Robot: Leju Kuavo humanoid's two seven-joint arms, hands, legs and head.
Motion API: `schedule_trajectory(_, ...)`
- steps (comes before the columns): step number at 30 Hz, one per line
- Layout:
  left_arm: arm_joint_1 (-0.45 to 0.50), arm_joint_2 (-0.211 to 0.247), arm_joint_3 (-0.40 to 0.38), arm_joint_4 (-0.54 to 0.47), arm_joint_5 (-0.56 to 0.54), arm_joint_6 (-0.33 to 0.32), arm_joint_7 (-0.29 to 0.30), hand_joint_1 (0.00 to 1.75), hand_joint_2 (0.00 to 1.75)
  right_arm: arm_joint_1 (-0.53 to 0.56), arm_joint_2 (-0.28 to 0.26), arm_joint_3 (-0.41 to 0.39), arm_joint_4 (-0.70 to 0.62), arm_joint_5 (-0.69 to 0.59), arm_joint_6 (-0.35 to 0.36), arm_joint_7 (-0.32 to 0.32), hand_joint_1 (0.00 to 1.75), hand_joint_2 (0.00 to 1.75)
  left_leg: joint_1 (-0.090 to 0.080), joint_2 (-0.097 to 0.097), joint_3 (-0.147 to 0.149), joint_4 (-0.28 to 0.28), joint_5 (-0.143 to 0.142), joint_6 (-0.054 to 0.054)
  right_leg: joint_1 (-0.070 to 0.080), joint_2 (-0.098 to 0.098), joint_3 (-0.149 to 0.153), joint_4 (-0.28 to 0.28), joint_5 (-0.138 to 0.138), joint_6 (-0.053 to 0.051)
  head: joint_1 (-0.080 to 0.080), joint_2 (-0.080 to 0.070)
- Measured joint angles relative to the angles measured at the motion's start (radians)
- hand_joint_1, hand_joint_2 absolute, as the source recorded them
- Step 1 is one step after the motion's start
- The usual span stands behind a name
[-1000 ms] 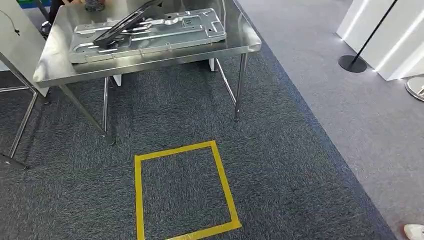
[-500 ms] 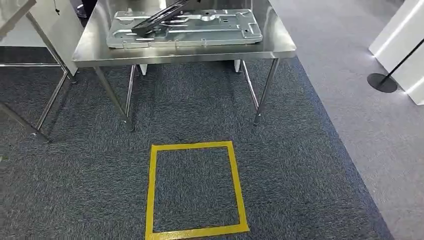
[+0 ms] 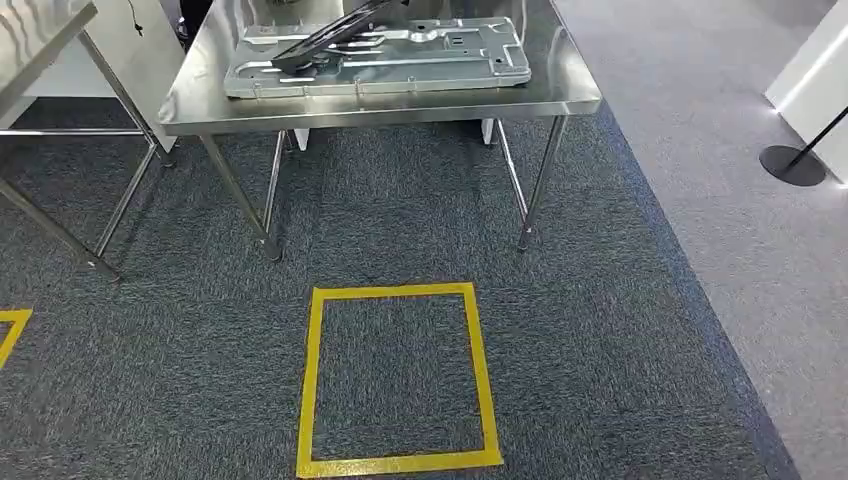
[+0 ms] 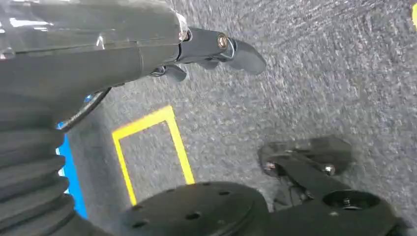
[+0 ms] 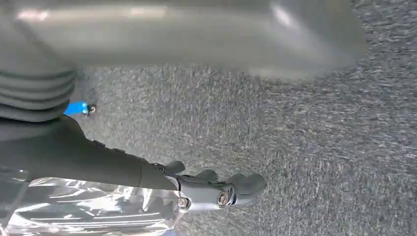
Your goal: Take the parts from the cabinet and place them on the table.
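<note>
**Squaring up to the tabletop with both hands empty**

In the head view, the steel tabletop [image 3: 400, 105] stood at the far side of the dark carpet, with a large pressed metal panel [image 3: 380, 60] lying flat on it and a dark bar-like piece [image 3: 320, 40] leaning across the panel's far left part. On the floor between the robot and the table lay a yellow taped square [image 3: 397, 375], the likely standing mark. A second table's edge [image 3: 40, 30] showed at the far left, and a black stand base [image 3: 793, 165] at the far right.

In the left wrist view, the left hand [image 4: 206, 49] hung above the carpet, its fingers stretched out and holding nothing. A yellow taped corner [image 4: 147, 142] lay on the floor below it.

In the right wrist view, the right hand [image 5: 211, 189] was empty in the same way, with crinkled, reflective wrap on it, over carpet.

The step in hand was judged to be the walk up to the table. Doing it well would mean stopping inside the taped square, facing the near edge squarely, and choosing bare steel near the front edge, so parts brought later would not land on the panel.
</note>
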Motion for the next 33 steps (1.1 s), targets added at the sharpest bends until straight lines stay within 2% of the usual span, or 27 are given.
schedule_trajectory(1, -0.005, 0.000, 0.000, 0.000, 0.000, 0.000, 0.000, 0.00, 1.75, 0.002, 0.005, 0.004, 0.001, 0.012, 0.009, 0.006, 0.00, 1.75, 0.000, 0.001, -0.027, 0.069, -0.024, -0.003, 0.000, -0.005, -0.001, 0.001, 0.000, 0.000, 0.000, 0.000)
schedule_trajectory(2, -0.010, 0.000, 0.000, 0.000, -0.001, 0.000, 0.004, 0.00, 1.75, 0.004, 0.009, 0.010, 0.003, 0.022, 0.018, 0.008, 0.00, 1.75, 0.001, 0.003, -0.031, 0.091, -0.021, -0.005, 0.000, -0.009, -0.001, 0.002, 0.000, 0.000, 0.000, 0.000)
schedule_trajectory(3, -0.010, 0.000, 0.000, 0.000, -0.003, 0.001, 0.007, 0.00, 1.75, 0.004, 0.014, 0.016, 0.004, 0.031, 0.023, 0.011, 0.00, 1.75, 0.003, 0.007, -0.011, 0.062, 0.004, -0.006, 0.000, -0.009, -0.001, 0.004, 0.000, 0.001, 0.000, 0.000)
schedule_trajectory(4, -0.009, 0.000, 0.000, 0.000, -0.003, 0.002, 0.011, 0.00, 1.75, 0.004, 0.023, 0.025, 0.005, 0.039, 0.032, 0.015, 0.00, 1.75, 0.005, 0.009, 0.026, -0.004, 0.043, -0.006, 0.000, -0.009, -0.001, 0.007, -0.001, 0.001, 0.000, 0.000)
schedule_trajectory(5, -0.010, 0.000, 0.000, 0.000, -0.006, 0.003, 0.016, 0.00, 1.75, 0.003, 0.030, 0.031, 0.005, 0.043, 0.034, 0.019, 0.00, 1.75, 0.007, 0.010, 0.077, -0.100, 0.088, -0.005, -0.001, -0.009, 0.000, 0.011, -0.002, 0.003, 0.000, 0.000)
schedule_trajectory(6, -0.009, 0.001, 0.000, 0.000, -0.009, 0.003, 0.019, 0.00, 1.75, 0.004, 0.040, 0.038, 0.006, 0.049, 0.034, 0.026, 0.00, 1.75, 0.008, 0.012, 0.123, -0.193, 0.121, -0.002, -0.001, -0.009, 0.000, 0.015, -0.005, 0.008, 0.000, 0.000)
schedule_trajectory(7, -0.008, 0.001, 0.000, 0.000, -0.013, 0.003, 0.023, 0.00, 1.75, 0.005, 0.045, 0.041, 0.006, 0.051, 0.035, 0.029, 0.00, 1.75, 0.003, 0.015, 0.134, -0.218, 0.098, 0.003, 0.005, -0.009, -0.005, 0.019, -0.006, 0.013, 0.000, 0.000)
schedule_trajectory(9, -0.009, 0.001, -0.001, 0.000, -0.020, 0.006, 0.041, 0.00, 1.75, 0.005, 0.061, 0.052, 0.008, 0.058, 0.045, 0.051, 0.00, 1.75, 0.002, 0.011, 0.125, -0.223, 0.102, 0.012, 0.006, -0.009, -0.016, 0.023, -0.002, 0.024, 0.000, 0.000)
schedule_trajectory(11, -0.011, 0.001, -0.012, 0.000, -0.021, 0.006, 0.075, 0.00, 1.75, 0.006, 0.078, 0.066, 0.011, 0.060, 0.064, 0.065, 0.00, 1.75, 0.000, 0.008, 0.123, -0.226, 0.106, 0.023, 0.004, -0.012, -0.014, 0.020, 0.002, 0.035, 0.000, 0.000)
schedule_trajectory(12, -0.012, 0.001, -0.025, 0.000, -0.010, 0.006, 0.087, 0.00, 1.75, 0.009, 0.081, 0.077, 0.011, 0.053, 0.073, 0.066, 0.00, 1.75, 0.009, 0.009, 0.130, -0.236, 0.114, 0.034, 0.000, -0.009, -0.015, 0.027, -0.007, 0.040, 0.000, 0.000)
schedule_trajectory(13, -0.012, 0.001, -0.041, 0.000, 0.006, 0.004, 0.095, 0.00, 1.75, 0.012, 0.084, 0.092, 0.011, 0.038, 0.077, 0.066, 0.00, 1.75, 0.007, 0.010, 0.130, -0.238, 0.116, 0.037, -0.001, -0.003, -0.024, 0.051, -0.029, 0.044, 0.000, 0.000)
schedule_trajectory(14, -0.012, 0.003, -0.056, -0.001, 0.024, 0.003, 0.099, 0.00, 1.75, 0.017, 0.086, 0.107, 0.011, 0.021, 0.080, 0.067, 0.00, 1.75, 0.007, 0.012, 0.128, -0.237, 0.118, 0.040, -0.002, -0.002, -0.050, 0.107, -0.066, 0.048, 0.000, 0.000)
schedule_trajectory(15, -0.009, 0.005, -0.073, -0.002, 0.039, 0.003, 0.104, 0.00, 1.75, 0.024, 0.086, 0.118, 0.011, 0.004, 0.083, 0.068, 0.00, 1.75, 0.007, 0.012, 0.124, -0.236, 0.119, 0.042, -0.004, -0.001, -0.095, 0.205, -0.117, 0.053, 0.000, 0.000)
schedule_trajectory(16, -0.003, 0.010, -0.086, -0.008, 0.058, 0.003, 0.109, 0.00, 1.75, 0.030, 0.086, 0.131, 0.011, -0.015, 0.085, 0.069, 0.00, 1.75, 0.006, 0.013, 0.122, -0.236, 0.119, 0.042, -0.004, -0.001, -0.135, 0.291, -0.151, 0.056, 0.000, 0.000)
schedule_trajectory(17, 0.003, 0.013, -0.101, -0.011, 0.074, 0.003, 0.109, 0.00, 1.75, 0.038, 0.086, 0.140, 0.012, -0.029, 0.086, 0.069, 0.00, 1.75, 0.005, 0.013, 0.121, -0.235, 0.119, 0.042, -0.004, -0.001, -0.160, 0.344, -0.164, 0.057, 0.000, 0.000)
schedule_trajectory(18, 0.009, 0.017, -0.121, -0.022, 0.096, 0.001, 0.110, 0.00, 1.75, 0.051, 0.087, 0.152, 0.013, -0.049, 0.087, 0.070, 0.00, 1.75, 0.005, 0.013, 0.121, -0.235, 0.119, 0.042, -0.004, -0.001, -0.165, 0.355, -0.151, 0.057, 0.000, 0.000)
schedule_trajectory(19, 0.011, 0.019, -0.133, -0.028, 0.120, 0.000, 0.111, 0.00, 1.75, 0.060, 0.088, 0.168, 0.014, -0.071, 0.087, 0.070, 0.00, 1.75, 0.005, 0.010, 0.122, -0.235, 0.119, 0.042, -0.004, -0.001, -0.146, 0.320, -0.124, 0.056, 0.000, 0.000)
schedule_trajectory(21, 0.012, 0.021, -0.173, -0.044, 0.168, -0.004, 0.111, 0.00, 1.75, 0.077, 0.088, 0.199, 0.017, -0.115, 0.088, 0.071, 0.00, 1.75, 0.005, 0.005, 0.127, -0.234, 0.117, 0.038, -0.004, 0.000, -0.054, 0.128, -0.025, 0.046, 0.000, 0.000)
schedule_trajectory(22, 0.012, 0.021, -0.187, -0.050, 0.185, -0.005, 0.111, 0.00, 1.75, 0.083, 0.088, 0.211, 0.017, -0.131, 0.088, 0.071, 0.00, 1.75, 0.005, 0.004, 0.129, -0.234, 0.115, 0.035, -0.003, 0.003, -0.012, 0.042, 0.003, 0.040, 0.000, 0.000)
schedule_trajectory(23, 0.012, 0.023, -0.206, -0.056, 0.206, -0.006, 0.111, 0.00, 1.75, 0.084, 0.088, 0.226, 0.017, -0.150, 0.088, 0.071, 0.00, 1.75, 0.000, 0.004, 0.126, -0.233, 0.113, 0.028, 0.005, 0.006, -0.005, 0.023, -0.012, 0.037, 0.000, 0.000)
schedule_trajectory(26, 0.017, 0.034, -0.260, -0.074, 0.274, -0.011, 0.112, 0.00, 1.75, 0.099, 0.088, 0.271, 0.017, -0.212, 0.089, 0.071, 0.00, 1.75, 0.004, 0.005, 0.127, -0.235, 0.112, 0.011, 0.009, 0.008, -0.009, 0.022, -0.009, 0.020, 0.000, 0.000)
schedule_trajectory(27, 0.022, 0.038, -0.283, -0.079, 0.302, -0.013, 0.113, 0.00, 1.75, 0.105, 0.088, 0.288, 0.017, -0.234, 0.089, 0.071, 0.00, 1.75, 0.000, 0.005, 0.128, -0.235, 0.111, 0.003, 0.004, 0.007, -0.007, 0.013, -0.004, 0.011, 0.000, 0.000)
schedule_trajectory(28, 0.029, 0.043, -0.302, -0.083, 0.325, -0.015, 0.114, 0.00, 1.75, 0.107, 0.088, 0.304, 0.017, -0.256, 0.090, 0.071, 0.00, 1.75, 0.005, 0.006, 0.127, -0.221, 0.099, 0.000, 0.000, 0.003, -0.004, 0.007, 0.001, 0.004, 0.000, 0.000)
schedule_trajectory(29, 0.034, 0.045, -0.320, -0.084, 0.346, -0.016, 0.114, 0.00, 1.75, 0.109, 0.087, 0.320, 0.014, -0.277, 0.091, 0.071, 0.00, 1.75, 0.004, 0.007, 0.106, -0.176, 0.063, -0.004, 0.000, 0.003, -0.006, 0.005, 0.002, -0.002, 0.000, 0.000)
schedule_trajectory(31, 0.049, 0.049, -0.353, -0.084, 0.387, -0.019, 0.116, 0.00, 1.75, 0.110, 0.087, 0.346, 0.004, -0.315, 0.092, 0.071, 0.00, 1.75, 0.008, 0.007, 0.035, -0.019, -0.021, -0.011, 0.002, 0.001, -0.008, 0.005, 0.001, -0.005, 0.000, 0.000)
schedule_trajectory(32, 0.062, 0.050, -0.374, -0.084, 0.411, -0.021, 0.117, 0.00, 1.75, 0.111, 0.087, 0.363, -0.003, -0.338, 0.095, 0.071, 0.00, 1.75, 0.009, 0.007, -0.003, 0.064, -0.051, -0.013, 0.004, 0.001, -0.008, 0.006, 0.000, -0.006, 0.000, 0.000)
schedule_trajectory(33, 0.076, 0.053, -0.392, -0.084, 0.435, -0.022, 0.118, 0.00, 1.75, 0.110, 0.087, 0.380, -0.013, -0.359, 0.097, 0.071, 0.00, 1.75, 0.009, 0.007, -0.018, 0.095, -0.048, -0.014, 0.005, 0.001, -0.008, 0.007, 0.000, -0.007, 0.000, 0.000)
